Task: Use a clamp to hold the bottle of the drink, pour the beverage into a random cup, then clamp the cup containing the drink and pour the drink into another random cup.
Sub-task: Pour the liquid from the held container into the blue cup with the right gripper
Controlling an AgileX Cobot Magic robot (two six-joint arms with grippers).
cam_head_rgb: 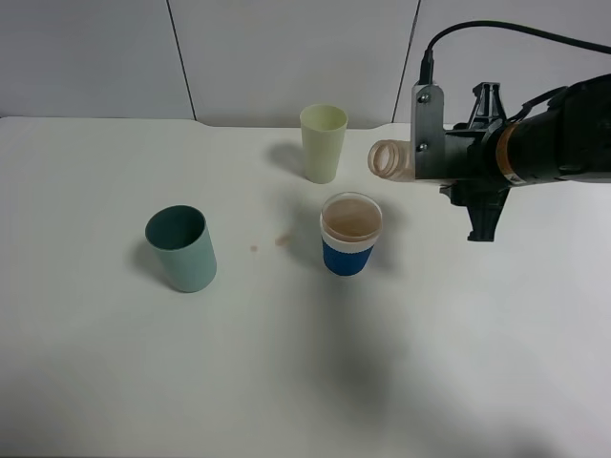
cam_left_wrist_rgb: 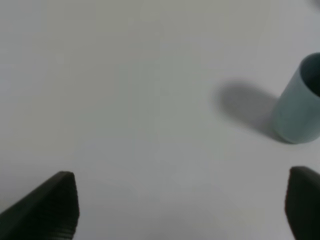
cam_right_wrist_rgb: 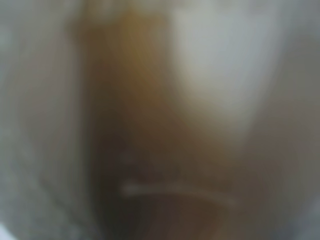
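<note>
Brown beverage in blue-banded cup

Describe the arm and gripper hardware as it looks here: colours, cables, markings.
The right arm is black, with an orange band near the wrist and a thick black cable arching over it. The right gripper carries a grey metal plate with screws, plus black finned parts. Of the left gripper only two black fingers show, faintly ridged. No readable markings.

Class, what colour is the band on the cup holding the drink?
The band is blue, clearest in the exterior high view.
</note>
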